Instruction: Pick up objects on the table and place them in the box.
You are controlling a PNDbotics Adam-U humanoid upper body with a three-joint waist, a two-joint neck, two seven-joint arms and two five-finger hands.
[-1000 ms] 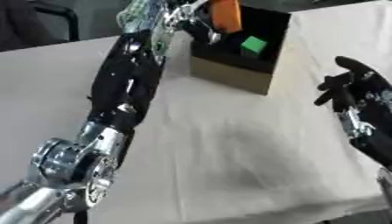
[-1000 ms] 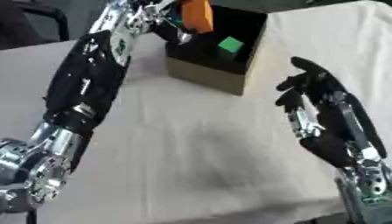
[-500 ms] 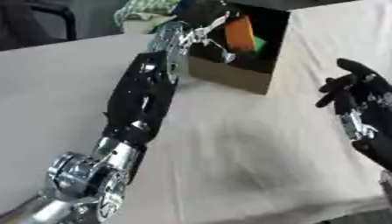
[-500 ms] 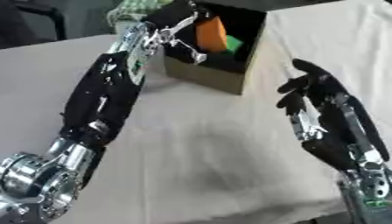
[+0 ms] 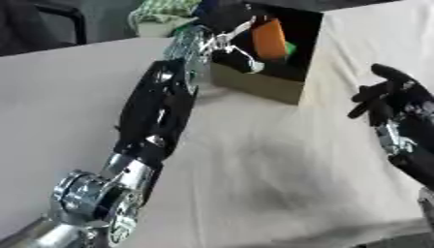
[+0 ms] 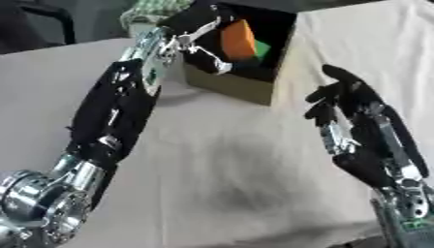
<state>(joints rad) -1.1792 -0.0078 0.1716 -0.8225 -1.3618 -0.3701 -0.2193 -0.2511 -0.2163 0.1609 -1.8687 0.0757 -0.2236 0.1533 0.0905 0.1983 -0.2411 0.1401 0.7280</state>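
My left arm stretches up across the table to the brown box (image 5: 263, 85) with a dark inside at the top centre. My left hand (image 5: 227, 41) reaches over the box's near wall, fingers curled round an orange block (image 5: 269, 38) held inside the opening. A green object (image 6: 263, 49) lies in the box just behind the orange block. My right hand (image 6: 352, 111) hovers above the cloth at the right, fingers straight and spread, holding nothing.
A light cloth covers the table (image 5: 254, 160). A green-and-white patterned thing (image 5: 165, 12) lies left of the box at the top edge. A dark chair (image 5: 51, 19) stands at the top left, beyond the table.
My left hand has carried the orange block down from above the box's far left corner into its opening. The view has shifted slightly; my right hand stays open at the right.
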